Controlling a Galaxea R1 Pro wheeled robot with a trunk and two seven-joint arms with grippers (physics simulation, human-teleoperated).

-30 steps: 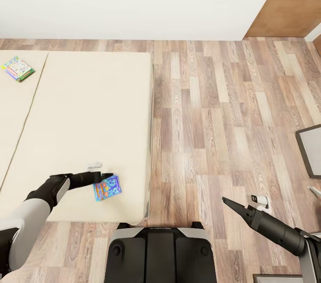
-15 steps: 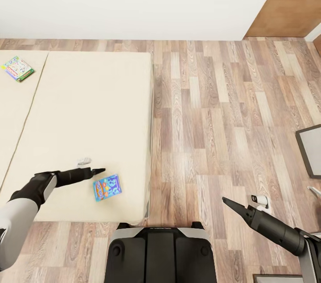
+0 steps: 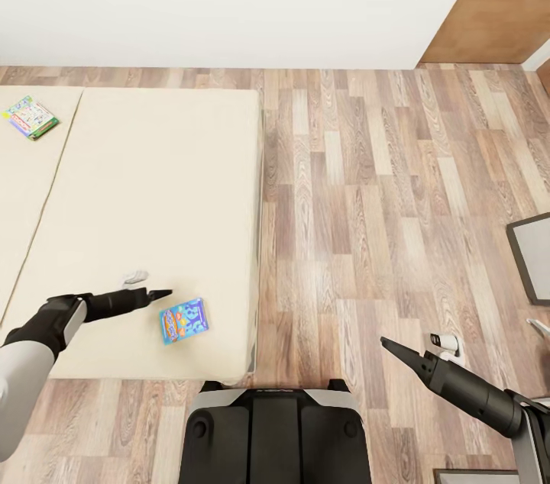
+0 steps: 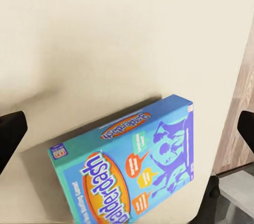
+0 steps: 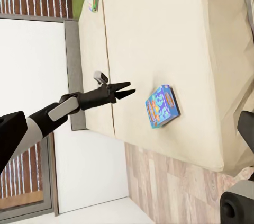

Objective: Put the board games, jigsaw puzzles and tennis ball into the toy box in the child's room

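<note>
Head view: the blue board game point(image 3: 183, 320) is found flat on the bed point(image 3: 153, 194), near its foot edge. The left gripper point(image 3: 162, 292) is held just beside it, apart. The box is best straddled across its narrow width before closure.

Left wrist view: the blue board game point(image 4: 127, 168) is seen between parted fingers, untouched.

Right wrist view: the left gripper point(image 5: 127, 91) is confirmed open and empty; the right gripper is open and empty too.
</note>
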